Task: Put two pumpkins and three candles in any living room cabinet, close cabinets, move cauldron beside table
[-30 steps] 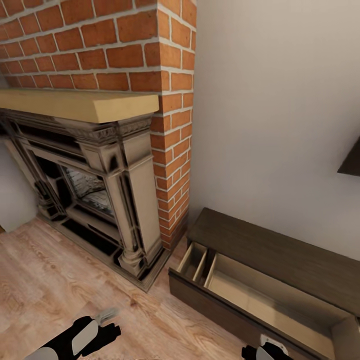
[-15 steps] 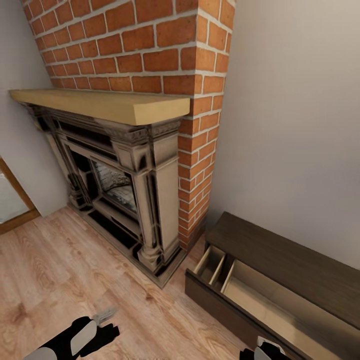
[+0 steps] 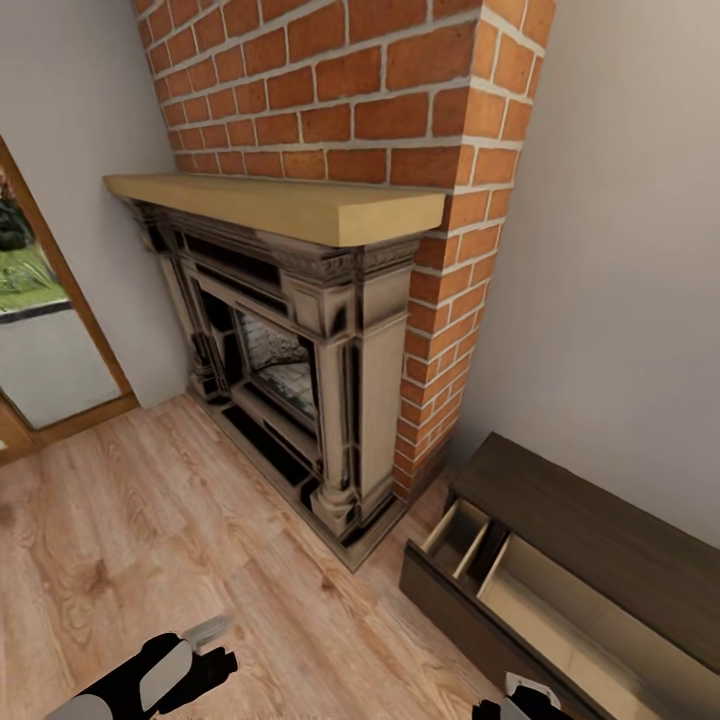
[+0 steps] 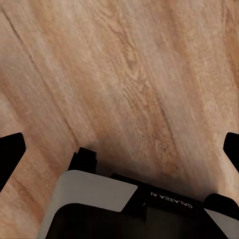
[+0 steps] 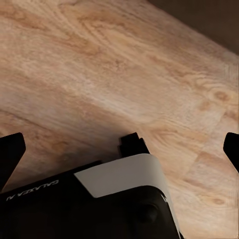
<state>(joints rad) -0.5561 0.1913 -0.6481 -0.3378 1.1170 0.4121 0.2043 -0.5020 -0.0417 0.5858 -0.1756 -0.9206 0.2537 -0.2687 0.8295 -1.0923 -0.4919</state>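
Facing the fireplace, drawer open at the right

Looking down from the head view, the robot faced a brick chimney (image 3: 400, 90) with a pale wood mantel (image 3: 290, 205) over an ornate dark fireplace (image 3: 300, 380). A glass door (image 3: 40, 330) with a brown frame stood at the left wall. The cabinet (image 3: 600, 520) sat low against the grey wall, just beside the chimney's right corner, its drawer (image 3: 520, 590) pulled out to show pale beige compartments: a narrow divided one nearest the fireplace and a long one beside it. No contents could be made out in the part that showed.

Both arms hung low over the wood floor (image 3: 150, 520). The left hand (image 3: 215, 665) showed at the bottom edge of the head view; in its wrist view the left hand (image 4: 119, 149) was released, fingertips wide apart over bare planks. The right hand (image 5: 119, 149) was likewise released, holding nothing, over the floor, with a dark brown edge, probably the cabinet, at one corner of its wrist view.
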